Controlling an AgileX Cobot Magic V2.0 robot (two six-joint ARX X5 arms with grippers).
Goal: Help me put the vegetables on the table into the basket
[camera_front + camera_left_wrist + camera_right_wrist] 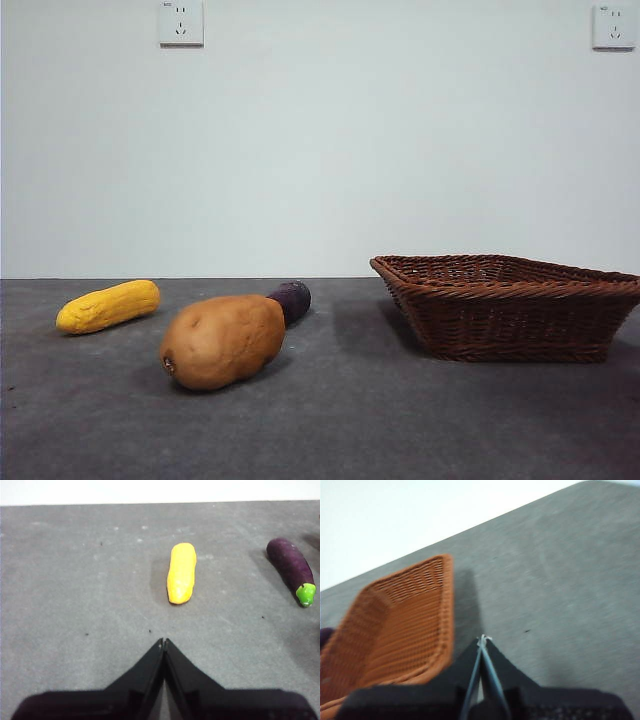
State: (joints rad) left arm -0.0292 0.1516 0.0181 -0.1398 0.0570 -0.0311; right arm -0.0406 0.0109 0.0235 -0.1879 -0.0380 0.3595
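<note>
A yellow corn cob (108, 306) lies at the left of the dark grey table (330, 430). A large tan potato (223, 341) lies in front of a dark purple vegetable (291, 299) near the middle. The brown wicker basket (510, 305) stands at the right and looks empty. In the left wrist view my left gripper (163, 641) is shut and empty, short of the corn (181, 572), with the purple vegetable (291, 569) and its green stem end off to one side. My right gripper (483, 639) is shut and empty beside the basket (395, 625). Neither gripper shows in the front view.
A pale wall with two sockets (181, 22) stands behind the table. Bare table surface lies in front of the vegetables and between the potato and the basket.
</note>
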